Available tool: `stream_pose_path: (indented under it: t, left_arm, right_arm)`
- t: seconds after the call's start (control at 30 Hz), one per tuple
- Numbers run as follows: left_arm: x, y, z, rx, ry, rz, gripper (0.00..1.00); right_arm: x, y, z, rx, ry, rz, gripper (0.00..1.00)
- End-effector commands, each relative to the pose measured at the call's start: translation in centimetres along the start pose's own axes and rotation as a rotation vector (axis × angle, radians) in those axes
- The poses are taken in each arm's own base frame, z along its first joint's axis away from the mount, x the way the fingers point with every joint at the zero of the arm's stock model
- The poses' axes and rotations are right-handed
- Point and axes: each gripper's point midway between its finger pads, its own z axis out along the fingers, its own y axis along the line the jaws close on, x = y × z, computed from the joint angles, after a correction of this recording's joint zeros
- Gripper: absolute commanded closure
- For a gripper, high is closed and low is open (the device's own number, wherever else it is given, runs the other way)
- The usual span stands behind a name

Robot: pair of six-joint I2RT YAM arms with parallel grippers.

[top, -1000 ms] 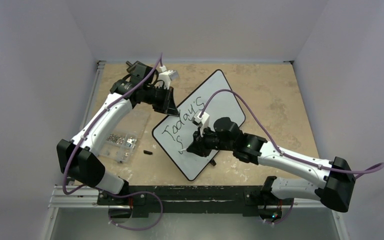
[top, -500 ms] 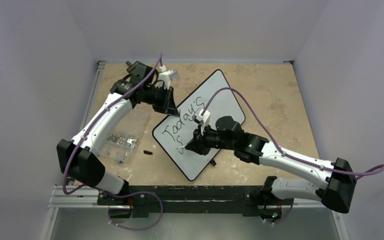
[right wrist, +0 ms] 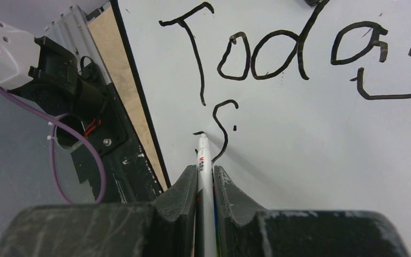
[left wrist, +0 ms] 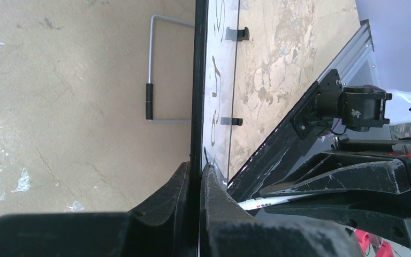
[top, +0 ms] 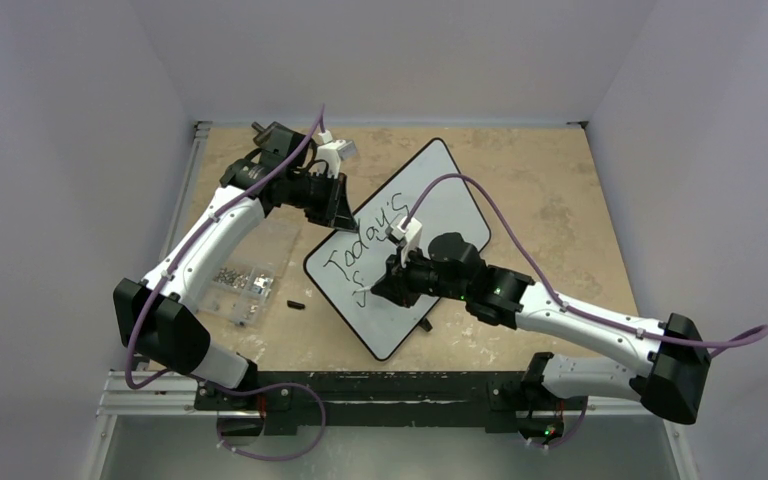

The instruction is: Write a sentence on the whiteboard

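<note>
- The whiteboard (top: pixel 450 205) lies slantwise in the middle of the top view, on the tabletop (top: pixel 560 200), with a clear box of screws (top: pixel 243 281) to its left
- The left jaws are shut on the board's upper-left rim, pinching the edge between them
- The right jaws are closed on a marker (right wrist: pixel 203 152), its tip at the board surface just beside a lone "S"
- The sentence (top: pixel 370 236) so far reads "Today's", with a second line barely begun beneath it
- Step in hand, as I judge it: lettering that second line; the next move calls for light, even tip pressure, strokes running on under the first line, and a firm hold on the board
</note>
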Motion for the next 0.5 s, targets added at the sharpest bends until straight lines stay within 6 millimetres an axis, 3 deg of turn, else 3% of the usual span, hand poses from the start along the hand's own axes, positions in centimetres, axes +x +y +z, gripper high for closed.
stream_pose_path:
  t: [0.0,0.47]
  left_arm:
    - [-1.6,1.8,-1.1,-0.124,-0.082,0.038,1.0]
    - [-1.5,1.9,-1.0,-0.125,-0.081,0.037,1.0]
  right_arm:
    - [-2.5,-1.6,-0.3,0.107,-0.087,0.001,1.0]
    - [-2.7,-3.0,-1.3,0.197,-0.11,0.013,1.0]
